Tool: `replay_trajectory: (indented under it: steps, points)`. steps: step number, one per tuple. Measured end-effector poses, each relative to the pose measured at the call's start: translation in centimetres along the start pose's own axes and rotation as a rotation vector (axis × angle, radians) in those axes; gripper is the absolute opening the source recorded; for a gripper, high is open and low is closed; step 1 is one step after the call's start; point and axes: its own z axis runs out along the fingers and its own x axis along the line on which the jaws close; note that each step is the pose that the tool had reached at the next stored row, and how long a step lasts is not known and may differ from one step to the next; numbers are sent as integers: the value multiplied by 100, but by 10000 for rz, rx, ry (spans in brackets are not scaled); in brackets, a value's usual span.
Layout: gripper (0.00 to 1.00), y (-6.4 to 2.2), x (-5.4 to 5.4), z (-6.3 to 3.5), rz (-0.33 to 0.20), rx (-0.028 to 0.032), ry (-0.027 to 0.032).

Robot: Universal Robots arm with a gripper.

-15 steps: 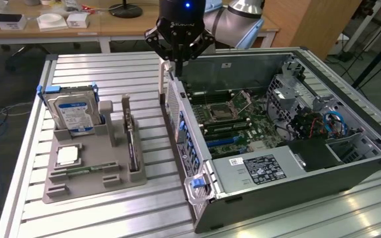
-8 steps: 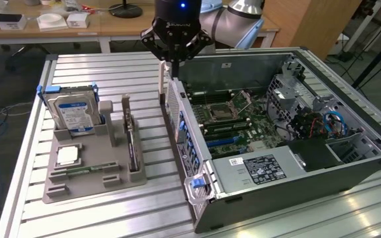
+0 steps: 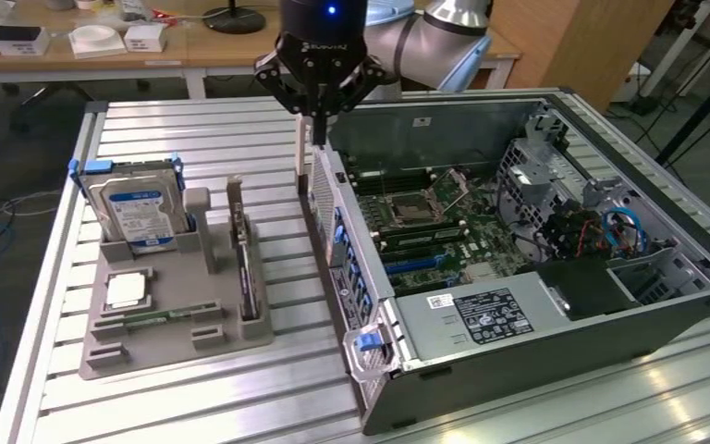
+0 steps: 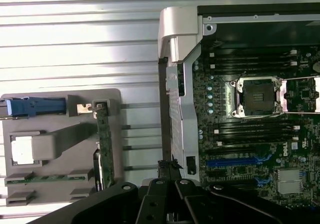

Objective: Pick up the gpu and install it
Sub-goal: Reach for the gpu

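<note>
Hovering over a slatted metal desk (image 3: 170,129), a robot arm (image 3: 447,23) points its jaws straight down. The jaws are pressed together with nothing between them. They hang above the side wall of an open computer case (image 3: 540,370), on the edge that faces a grey tray (image 3: 158,344).

The graphics card (image 3: 247,268) stands on its long edge in a slot of that tray, on the exterior view's left of the case. It is well apart from the jaws and untouched. Seen from the wrist, the graphics card (image 4: 105,144) is a thin green strip, edge-on. Standing it this way likely leaves its top edge free for a pinch from above.

A hard drive (image 3: 140,208) stands upright in another slot, and a processor chip (image 3: 127,289) lies flat beside it.

The case lies on its side with the cover off. The motherboard (image 3: 435,217) faces up, so its slots can be reached from overhead. The card has not yet been picked up.
</note>
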Motion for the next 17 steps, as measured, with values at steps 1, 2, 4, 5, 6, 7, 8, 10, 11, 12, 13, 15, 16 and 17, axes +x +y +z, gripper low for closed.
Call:
replay_trajectory:
  steps: [1, 2, 4, 5, 6, 7, 8, 10, 11, 12, 13, 15, 16, 17]
  points:
    - [11, -1, 8, 0, -1, 0, 0]
    - [11, -1, 17, 0, 0, 0, 1]
    - [11, -3, 36, 1, -1, 0, 1]
    - [11, -4, 46, 1, -1, 0, 1]
    - [11, -4, 57, 1, -1, 0, 1]
    - [11, -5, 67, 1, -1, 1, 1]
    - [11, -6, 76, 2, -1, 0, 1]
    - [11, -7, 93, 2, -1, 0, 0]
    - [11, -8, 102, 3, 0, 0, 1]
    - [11, -9, 110, 3, -1, 0, 1]
    - [11, -9, 119, 3, -1, 1, 1]
    - [11, -11, 140, 4, 0, 0, 1]
    - [11, -12, 152, 4, -1, 0, 2]
    - [11, -12, 162, 5, 0, 0, 1]
